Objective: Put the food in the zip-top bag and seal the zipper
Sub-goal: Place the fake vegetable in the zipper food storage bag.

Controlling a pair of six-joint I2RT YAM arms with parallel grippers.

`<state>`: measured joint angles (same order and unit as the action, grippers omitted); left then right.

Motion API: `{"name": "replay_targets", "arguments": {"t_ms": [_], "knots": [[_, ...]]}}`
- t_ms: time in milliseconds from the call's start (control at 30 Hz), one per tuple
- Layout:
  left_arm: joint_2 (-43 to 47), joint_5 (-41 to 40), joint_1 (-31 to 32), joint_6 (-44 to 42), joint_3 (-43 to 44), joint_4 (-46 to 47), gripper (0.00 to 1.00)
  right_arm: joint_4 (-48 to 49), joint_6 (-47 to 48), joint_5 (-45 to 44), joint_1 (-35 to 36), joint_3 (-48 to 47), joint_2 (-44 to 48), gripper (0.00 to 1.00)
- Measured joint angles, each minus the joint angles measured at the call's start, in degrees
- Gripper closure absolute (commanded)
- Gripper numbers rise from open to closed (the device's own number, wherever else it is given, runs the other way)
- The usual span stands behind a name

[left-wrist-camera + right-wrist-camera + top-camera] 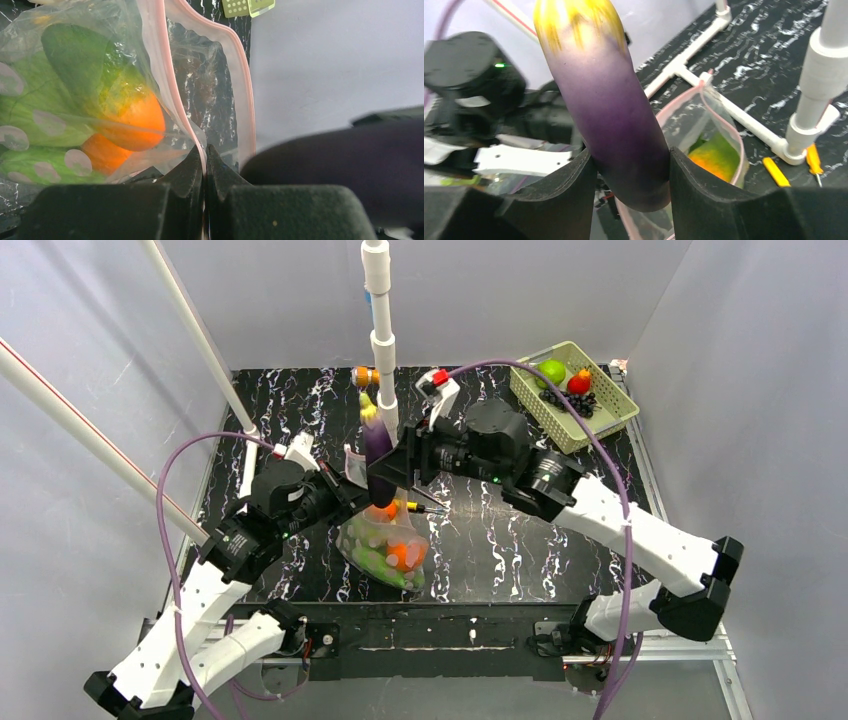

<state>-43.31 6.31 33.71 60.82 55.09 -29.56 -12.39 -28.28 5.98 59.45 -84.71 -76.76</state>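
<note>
The right pincer is clenched around the lower end of a curved purple toy eggplant with a yellow top, holding it yellow end up over the open mouth of the clear floppy plastic bag printed with mauve-pink dots. The left pincer is pinched tight on the bag's thin pink zipper strip. The bag hangs over the black marbled table between the arms, with an orange ball and green leafy pieces inside. A yellow-handled screwdriver lies just beside it. A pale green mesh basket at the far right holds a round green apple and a small red fruit.
</note>
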Motion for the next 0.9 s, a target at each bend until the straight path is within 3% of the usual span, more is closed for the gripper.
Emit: {"name": "replay_targets", "arguments": {"t_ms": [300, 600, 900], "knots": [[1.44, -0.33, -0.11, 1.71, -1.51, 0.88, 1.0, -3.14, 5.26, -8.27, 1.66, 0.86, -2.13, 0.99], [2.15, -0.09, -0.11, 3.34, -2.64, 2.91, 1.0, -6.17, 7.9, -11.99, 3.31, 8.74, -0.09, 0.99], [4.05, -0.37, -0.09, 3.3, -2.64, 2.31, 1.0, -11.05, 18.93, -27.13, 3.64, 7.17, 2.69, 0.99]]}}
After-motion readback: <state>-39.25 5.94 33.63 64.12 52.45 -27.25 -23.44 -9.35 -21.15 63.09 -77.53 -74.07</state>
